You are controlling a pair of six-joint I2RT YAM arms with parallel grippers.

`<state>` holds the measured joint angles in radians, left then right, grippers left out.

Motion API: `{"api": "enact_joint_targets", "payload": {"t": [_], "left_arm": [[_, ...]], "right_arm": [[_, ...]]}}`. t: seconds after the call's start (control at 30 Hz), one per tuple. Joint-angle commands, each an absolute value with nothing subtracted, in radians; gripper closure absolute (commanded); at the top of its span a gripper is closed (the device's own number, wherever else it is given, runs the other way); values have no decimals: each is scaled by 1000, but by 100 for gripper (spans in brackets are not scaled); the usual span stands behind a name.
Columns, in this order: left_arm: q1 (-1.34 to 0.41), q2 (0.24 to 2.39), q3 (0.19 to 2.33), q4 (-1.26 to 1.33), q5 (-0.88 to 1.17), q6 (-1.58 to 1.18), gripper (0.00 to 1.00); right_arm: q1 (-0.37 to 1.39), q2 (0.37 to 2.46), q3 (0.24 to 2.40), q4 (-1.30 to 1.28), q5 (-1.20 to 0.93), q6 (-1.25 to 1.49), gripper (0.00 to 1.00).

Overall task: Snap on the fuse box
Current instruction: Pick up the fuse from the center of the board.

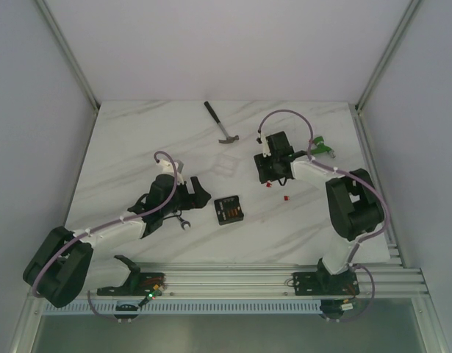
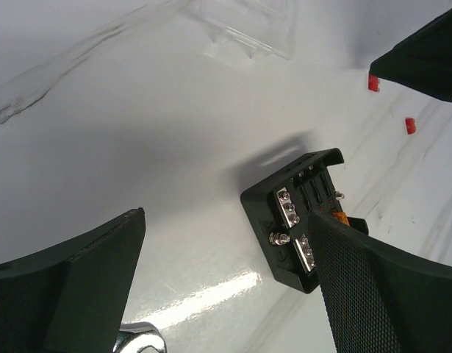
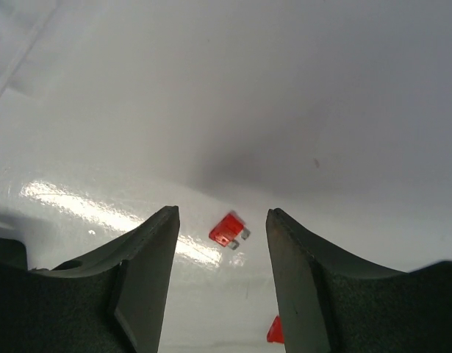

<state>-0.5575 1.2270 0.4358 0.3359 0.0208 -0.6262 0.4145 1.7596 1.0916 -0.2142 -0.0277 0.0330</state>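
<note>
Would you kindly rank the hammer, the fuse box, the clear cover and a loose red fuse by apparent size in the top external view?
1. hammer, longest though thin.
2. fuse box and clear cover, too alike to rank.
3. loose red fuse, by far smallest.

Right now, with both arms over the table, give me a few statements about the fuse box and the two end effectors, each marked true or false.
1. The left end effector is open and holds nothing. True.
2. The right end effector grips the fuse box. False: the box lies free on the table, and the open right end effector hangs over a loose red fuse.
3. The clear cover is snapped onto the fuse box. False: it lies on the table apart from the box, on the side away from the arm bases.
4. A hammer lies toward the far edge of the table. True.
</note>
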Motion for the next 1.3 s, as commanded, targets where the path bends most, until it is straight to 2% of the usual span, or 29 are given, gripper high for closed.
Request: {"api": "enact_joint_targets", "payload": {"t": [0.0, 0.3, 0.9, 1.1, 1.27], "left_arm": [[-561, 1226, 448, 322, -9, -606, 0], [-561, 1241, 453, 322, 0, -610, 0], [-562, 1240, 453, 322, 18, -621, 0], [-561, 1240, 453, 322, 18, -623, 0], [-562, 1241, 454, 321, 20, -623, 0]], "right_arm": [[405, 1796, 1146, -189, -85, -14, 42], [399, 1828, 1138, -206, -119, -12, 44], [407, 1735, 1025, -253, -133, 62, 48], [434, 1727, 1026, -278, -71, 70, 49], [455, 1733, 1035, -271, 46, 91, 57]]}}
